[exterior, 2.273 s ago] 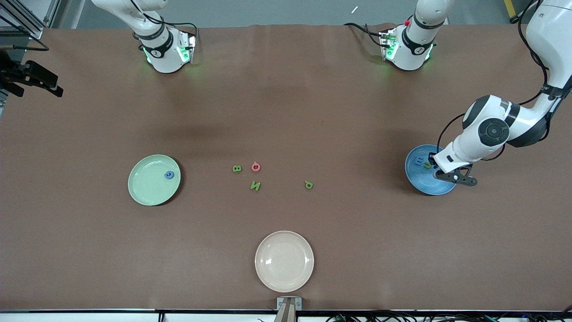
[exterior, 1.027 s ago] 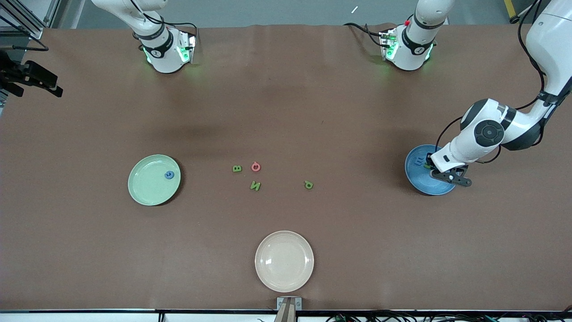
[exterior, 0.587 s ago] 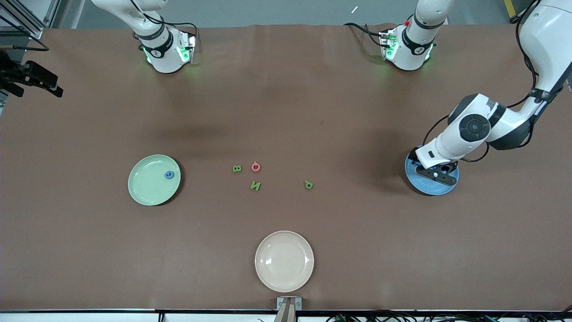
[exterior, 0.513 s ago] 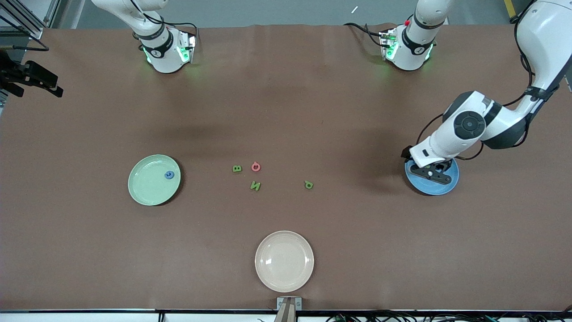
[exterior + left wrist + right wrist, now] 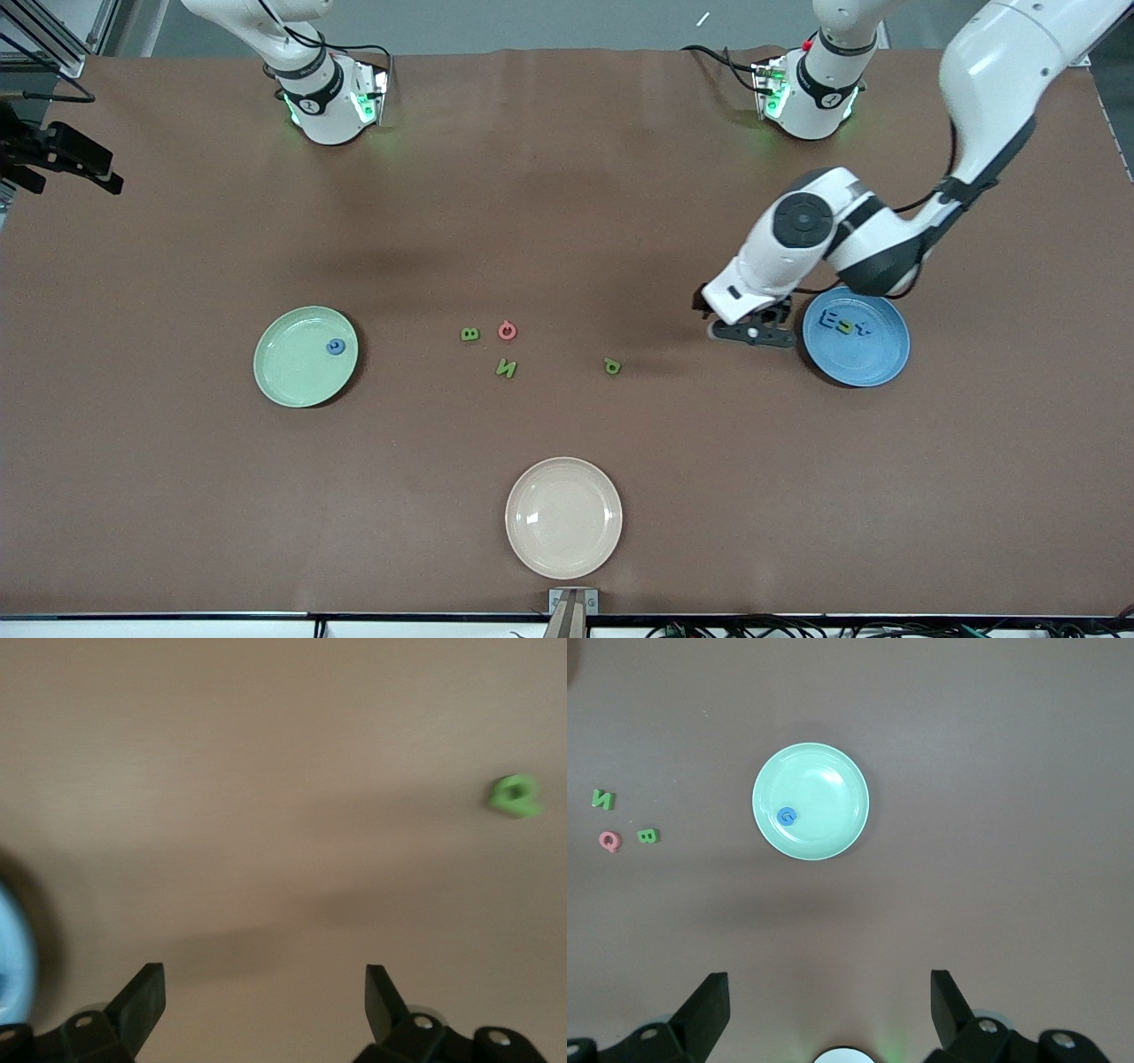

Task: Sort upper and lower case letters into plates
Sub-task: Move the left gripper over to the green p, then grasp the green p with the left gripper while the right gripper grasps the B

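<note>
The blue plate (image 5: 864,363) holds three letters (image 5: 846,325), two blue and one green. My left gripper (image 5: 753,332) is open and empty over the bare table beside that plate; its wrist view (image 5: 264,979) shows a green letter (image 5: 516,796) farther off. The pale green plate (image 5: 292,377) holds one blue letter (image 5: 335,346). Loose on the table's middle lie a green B (image 5: 469,334), a red letter (image 5: 507,330), a green N (image 5: 506,369) and a green P (image 5: 612,365). My right gripper (image 5: 830,983) is open, high over the table, looking down on the green plate (image 5: 833,762).
A cream-white plate (image 5: 563,517) sits near the table's front edge, nearer to the camera than the loose letters. My black right gripper hangs at the right arm's end of the table.
My left gripper has risen from over the blue plate and moved toward the table's middle, uncovering the three letters in the plate. The loose letters have not moved.
</note>
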